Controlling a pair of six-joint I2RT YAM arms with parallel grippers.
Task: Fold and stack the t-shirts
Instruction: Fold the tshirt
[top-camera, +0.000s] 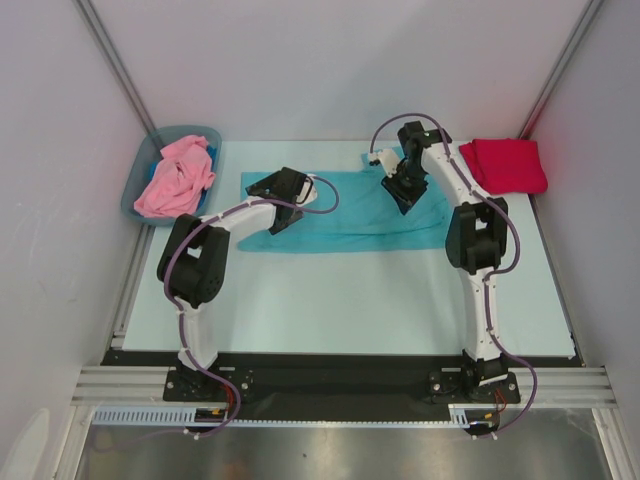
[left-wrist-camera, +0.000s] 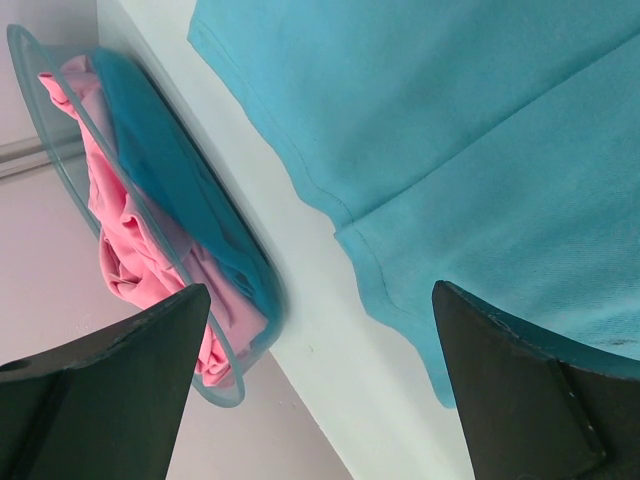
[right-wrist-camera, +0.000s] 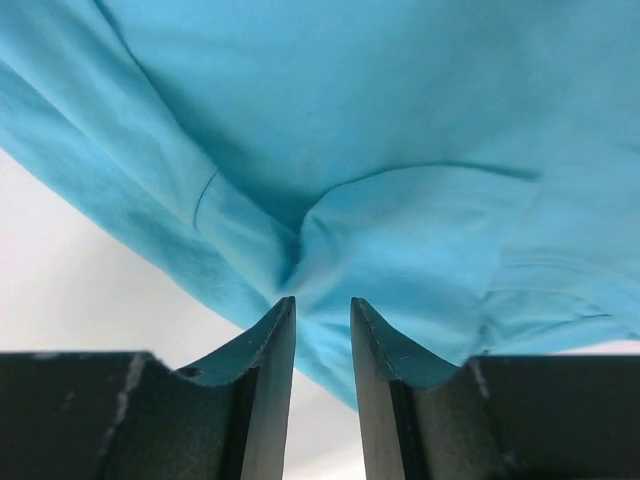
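Teal t-shirt (top-camera: 370, 215) lay flat across the upper middle of the table (top-camera: 350, 300), w/ a layer doubled over near its left end. R gripper (right-wrist-camera: 323, 300) sat low over the shirt's right part, jaws only a little apart, nothing visibly between them, but a pucker of cloth bunched right at the tips. L gripper (left-wrist-camera: 320, 288) hung spread wide over the shirt's left hem, holding nothing.

Risks, prob.: if the R gripper rose w/ that pucker caught on a finger, the fold would drag up and skew. If the L one dropped too close to the hem, it could grab both layers or shove the edge crooked.

Around: bin (top-camera: 130, 200) at upper left, just beside the shirt's left end, w/ pink t-shirt (top-camera: 175, 180) crumpled inside, so little room for the L arm's swing there. Red t-shirt (top-camera: 508, 165) lay folded at upper right, near the R arm, which stood between it and the teal one, so a careless sweep could knock it.
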